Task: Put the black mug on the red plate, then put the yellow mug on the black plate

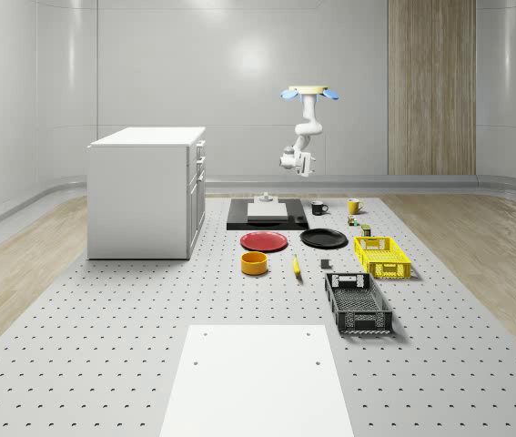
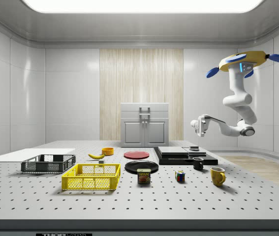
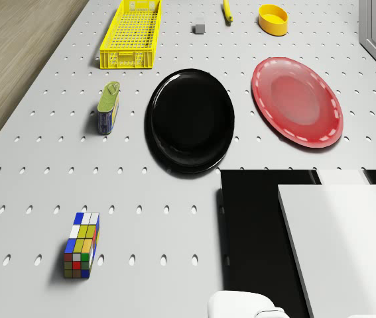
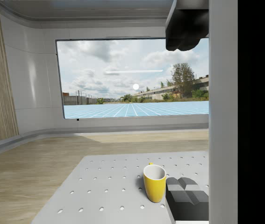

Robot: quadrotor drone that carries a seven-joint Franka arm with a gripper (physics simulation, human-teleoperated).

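Hovering high past the far edge of the table (image 1: pixel 103 364), drone (image 1: pixel 309 92) with gripper (image 1: pixel 305 166) raised well above the black mug (image 1: pixel 318 208); mug upright below by the black slab (image 1: pixel 239 221), red plate (image 1: pixel 264 241) nearer; finger state: cannot tell

A yellow mug (image 4: pixel 154 183) stands upright on a grey perforated table (image 4: pixel 109 186). A dark gripper finger (image 4: pixel 186 198) sits just beside it. Beyond lie wooden floor and a wide window (image 4: pixel 132 77) showing cloudy sky.
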